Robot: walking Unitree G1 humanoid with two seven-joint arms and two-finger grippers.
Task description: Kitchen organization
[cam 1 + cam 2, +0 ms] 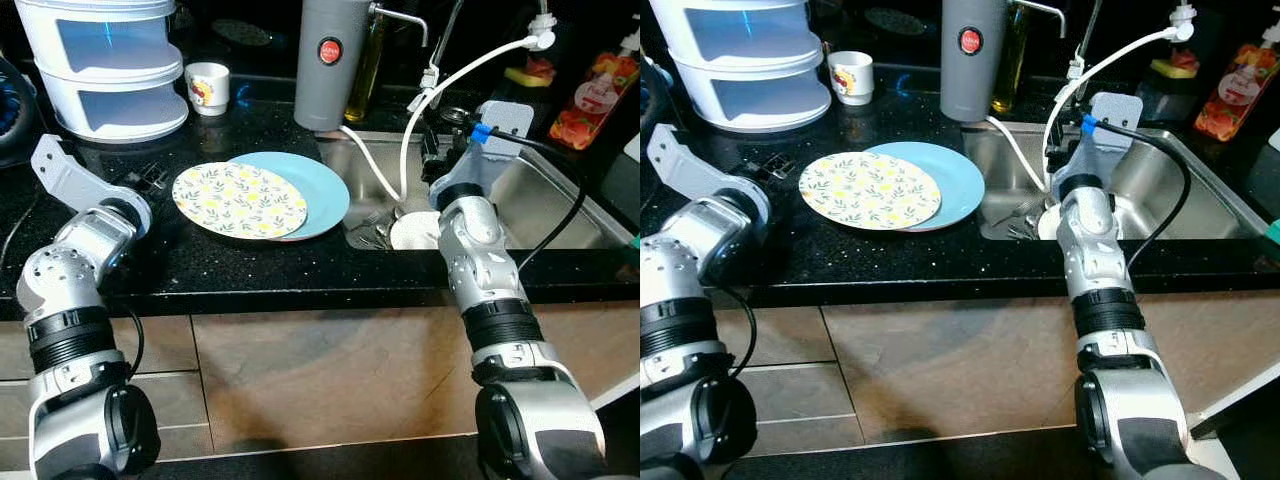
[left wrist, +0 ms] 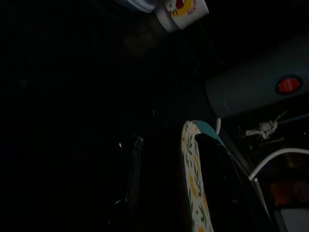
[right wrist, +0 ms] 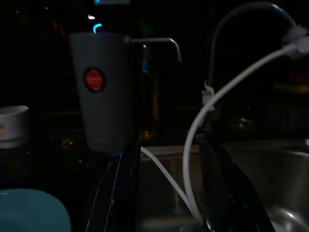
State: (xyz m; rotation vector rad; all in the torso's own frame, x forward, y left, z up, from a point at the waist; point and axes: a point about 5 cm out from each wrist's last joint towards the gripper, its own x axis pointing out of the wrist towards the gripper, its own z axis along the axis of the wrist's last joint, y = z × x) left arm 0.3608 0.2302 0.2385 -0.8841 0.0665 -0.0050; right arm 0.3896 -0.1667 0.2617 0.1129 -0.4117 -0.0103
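Observation:
A floral plate (image 1: 240, 198) lies on the black counter (image 1: 250, 270), overlapping a light blue plate (image 1: 320, 188) beneath it. My left gripper (image 1: 150, 180) hovers low over the counter just left of the floral plate, whose edge (image 2: 193, 179) appears in the dark left wrist view. My right arm (image 1: 470, 240) reaches over the sink (image 1: 550, 200). The right gripper (image 3: 168, 140) is open, with a white hose (image 3: 193, 140) beyond its fingers and nothing held. A white dish (image 1: 415, 232) and some cutlery (image 1: 372, 236) lie in the sink.
A grey water dispenser (image 1: 330, 60) stands behind the plates. A white cup (image 1: 208, 88) and a white stacked container (image 1: 100, 60) are at the back left. Bottles (image 1: 595, 100) stand behind the sink, and the tap (image 1: 445, 50) rises beside the hose.

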